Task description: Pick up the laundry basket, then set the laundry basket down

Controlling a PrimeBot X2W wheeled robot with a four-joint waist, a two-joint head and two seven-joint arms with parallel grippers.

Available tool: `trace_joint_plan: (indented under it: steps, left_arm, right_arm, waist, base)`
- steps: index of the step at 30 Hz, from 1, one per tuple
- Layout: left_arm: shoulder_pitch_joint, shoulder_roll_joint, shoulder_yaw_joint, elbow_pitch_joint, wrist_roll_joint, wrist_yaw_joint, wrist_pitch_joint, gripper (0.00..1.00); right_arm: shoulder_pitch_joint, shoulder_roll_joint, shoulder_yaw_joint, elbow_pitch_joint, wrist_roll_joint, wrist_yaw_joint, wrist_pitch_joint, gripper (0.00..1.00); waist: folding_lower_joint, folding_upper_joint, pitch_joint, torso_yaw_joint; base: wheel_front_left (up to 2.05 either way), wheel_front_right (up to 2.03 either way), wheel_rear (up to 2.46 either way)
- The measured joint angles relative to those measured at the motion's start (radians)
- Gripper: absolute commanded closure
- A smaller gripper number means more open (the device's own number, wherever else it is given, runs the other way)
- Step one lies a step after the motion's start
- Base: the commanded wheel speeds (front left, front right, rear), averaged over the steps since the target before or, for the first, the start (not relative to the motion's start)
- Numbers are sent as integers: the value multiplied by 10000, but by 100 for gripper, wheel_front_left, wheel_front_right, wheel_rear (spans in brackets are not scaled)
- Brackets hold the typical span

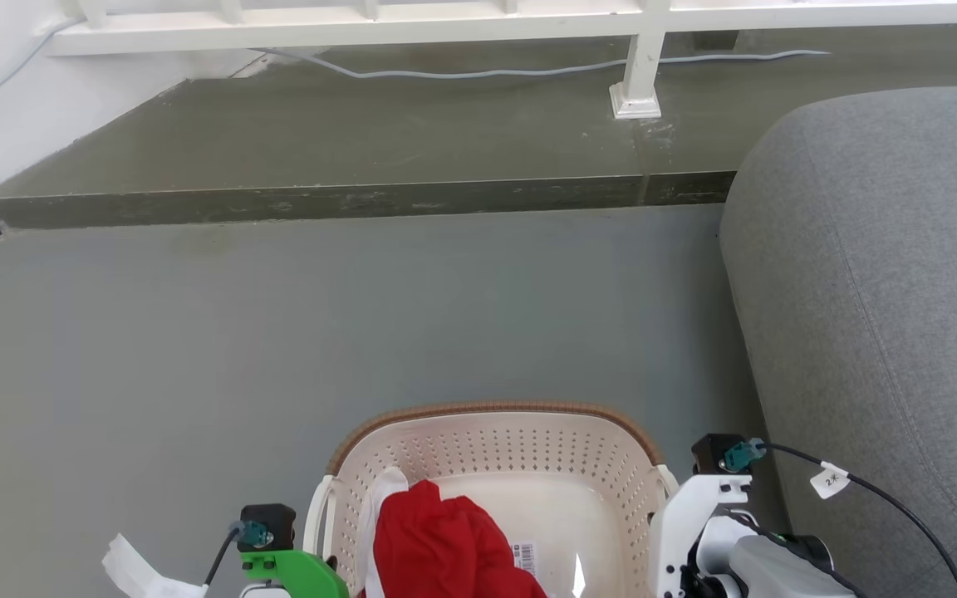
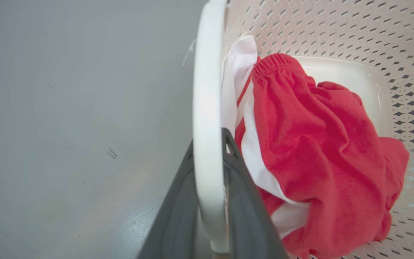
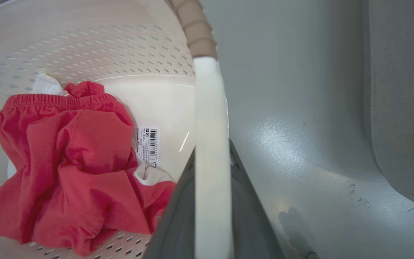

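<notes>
The laundry basket (image 1: 495,444) is cream-white with perforated walls and a brown rim, at the bottom centre of the head view. It holds a red garment (image 1: 445,540) over a white cloth, beside a barcode sticker (image 3: 148,144) on its floor. My left gripper (image 2: 208,142) is shut on the basket's left white handle (image 2: 207,90), one dark finger (image 2: 244,194) on each side. My right gripper (image 3: 212,153) is shut on the right white handle (image 3: 210,108) in the same way. I cannot tell whether the basket touches the floor.
A grey sofa (image 1: 877,332) stands close on the right of the basket. Ahead, a raised step (image 1: 362,199) carries a white railing post (image 1: 636,83) and a cable (image 1: 487,73). A white tag hangs from my left arm's cable at lower left.
</notes>
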Motion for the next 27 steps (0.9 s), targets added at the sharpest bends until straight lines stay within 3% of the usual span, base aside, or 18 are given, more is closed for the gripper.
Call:
trace_joint_plan:
  steps: [15, 27]
  left_arm:
    - [-1, 13, -111, -36, -127, 132, 0, 100]
    - [-599, 81, -4, -332, -433, 359, -134, 100]
  right_arm:
    - [-13, -25, 311, -75, 374, -188, -4, 100]
    - [-866, -82, 380, -251, 491, -347, -79, 100]
  waist:
    - [0, 0, 224, 8]
    - [0, 0, 1130, -49]
  base:
    - [0, 0, 0]
    - [0, 0, 0]
